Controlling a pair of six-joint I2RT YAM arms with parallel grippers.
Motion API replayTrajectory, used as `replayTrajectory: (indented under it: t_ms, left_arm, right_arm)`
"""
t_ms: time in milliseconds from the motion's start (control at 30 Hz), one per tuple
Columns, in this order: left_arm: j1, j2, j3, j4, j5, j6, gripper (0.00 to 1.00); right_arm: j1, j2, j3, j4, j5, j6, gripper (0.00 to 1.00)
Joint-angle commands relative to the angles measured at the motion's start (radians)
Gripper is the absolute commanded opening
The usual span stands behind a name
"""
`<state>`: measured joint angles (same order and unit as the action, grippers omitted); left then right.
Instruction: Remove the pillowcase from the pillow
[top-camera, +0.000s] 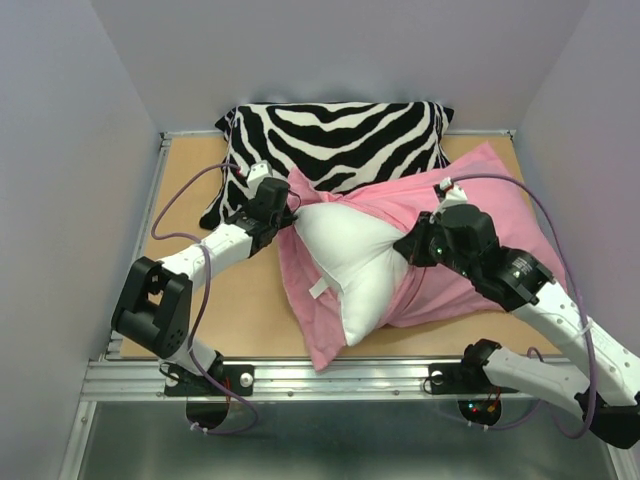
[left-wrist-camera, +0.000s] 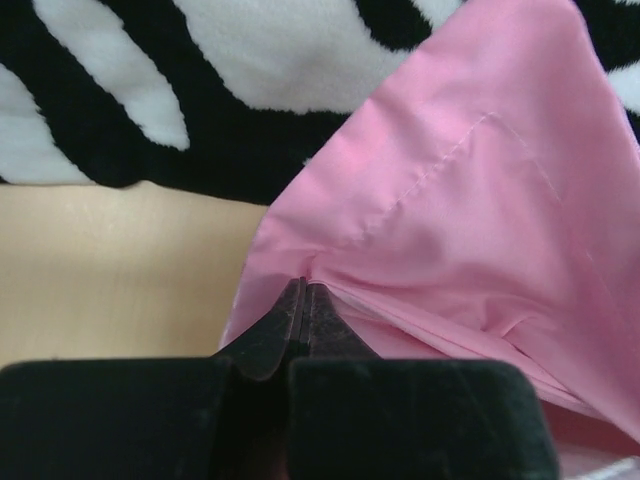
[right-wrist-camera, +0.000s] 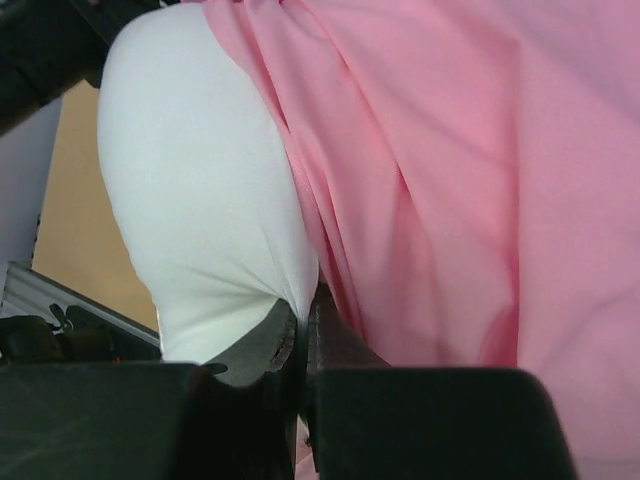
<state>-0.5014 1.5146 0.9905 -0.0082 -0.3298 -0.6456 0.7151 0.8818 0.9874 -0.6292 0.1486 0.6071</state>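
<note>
The pink satin pillowcase lies across the middle of the table with the white pillow bulging out of its open left side. My left gripper is shut on the pillowcase's upper left edge; in the left wrist view my left gripper pinches a fold of the pink pillowcase. My right gripper is shut on the pillow at its right side; in the right wrist view my right gripper pinches the white pillow next to the bunched pillowcase.
A black-and-white zebra-striped cushion lies at the back of the table, partly under the pillowcase; it also shows in the left wrist view. Wooden tabletop shows on the left. Grey walls enclose three sides. A metal rail runs along the near edge.
</note>
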Motion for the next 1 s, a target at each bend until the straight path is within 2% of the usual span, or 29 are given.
replayTrajectory:
  t_ms: [0,133,233,400,500,533,600,633,800,867,967]
  left_arm:
    - [0.055,-0.002,-0.061,0.079,-0.063,-0.014,0.0]
    - [0.054,-0.022,-0.127,0.192,0.036,-0.041,0.0]
    - [0.026,-0.06,-0.164,0.278,0.087,-0.037,0.0]
    - [-0.034,-0.076,-0.151,0.387,0.184,-0.002,0.0]
    - [-0.104,-0.097,-0.156,0.458,0.244,0.035,0.18]
    - [-0.123,-0.122,-0.162,0.461,0.247,0.037,0.31]
    - [-0.121,-0.158,-0.196,0.481,0.267,0.014,0.41]
    - [-0.123,-0.206,-0.234,0.485,0.265,-0.006,0.5]
    - [-0.123,-0.378,-0.318,0.462,0.262,-0.022,0.58]
    - [-0.123,-0.451,-0.331,0.409,0.256,-0.026,0.63]
    - [-0.123,-0.533,-0.332,0.306,0.216,-0.043,0.64]
  right_arm:
    - [-0.005,-0.023,0.306,-0.01,0.134,-0.021,0.01]
    - [-0.005,0.038,0.49,-0.067,0.158,-0.05,0.01]
    - [-0.005,0.057,0.539,-0.069,0.154,-0.053,0.01]
    - [-0.005,0.075,0.516,-0.055,0.157,-0.038,0.0]
    - [-0.005,0.085,0.462,-0.006,0.166,-0.027,0.0]
    - [-0.005,0.1,0.459,0.009,0.184,-0.026,0.01]
    - [-0.005,0.123,0.473,0.022,0.197,-0.033,0.01]
    - [-0.005,0.153,0.485,0.029,0.192,-0.035,0.01]
    - [-0.005,0.236,0.545,0.049,0.184,-0.056,0.01]
    - [-0.005,0.258,0.554,0.065,0.183,-0.061,0.01]
    - [-0.006,0.266,0.547,0.103,0.158,-0.059,0.01]
